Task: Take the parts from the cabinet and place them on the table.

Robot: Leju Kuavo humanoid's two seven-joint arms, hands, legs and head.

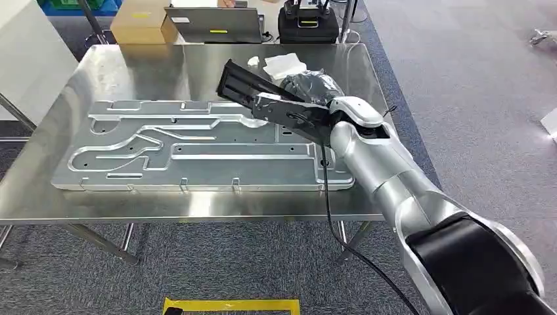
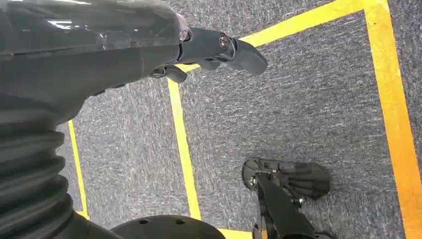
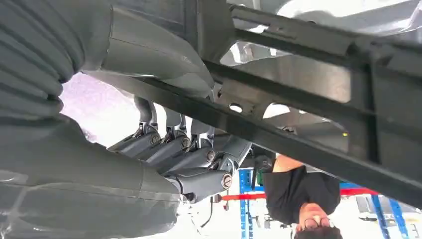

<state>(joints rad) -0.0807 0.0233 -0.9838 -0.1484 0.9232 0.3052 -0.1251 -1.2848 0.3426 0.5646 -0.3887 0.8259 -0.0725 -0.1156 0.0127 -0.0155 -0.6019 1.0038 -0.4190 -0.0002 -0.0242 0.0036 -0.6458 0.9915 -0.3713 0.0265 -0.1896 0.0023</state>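
Note:
My right hand (image 1: pixel 299 98) grips a long black metal frame part (image 1: pixel 244 84) and holds it slanted above the far right of the steel table (image 1: pixel 131 65). The part's free end points mostly left, slightly to the table's back. In the right wrist view the thumb (image 3: pixel 149 50) lies on one side of the black part (image 3: pixel 298 144) and the darker fingers (image 3: pixel 184 159) curl under the other side. My left hand (image 2: pixel 209 47) hangs over grey carpet, fingers stretched out and holding nothing.
A large machined aluminium plate (image 1: pixel 197 157) covers most of the table. At the back stand a cardboard box (image 1: pixel 138 26), a laptop (image 1: pixel 213 23), a black case (image 1: pixel 307 23) and white cloths (image 1: pixel 282 64). A person (image 3: pixel 298 194) stands beyond the table. Yellow floor tape (image 2: pixel 181 139) marks the carpet.

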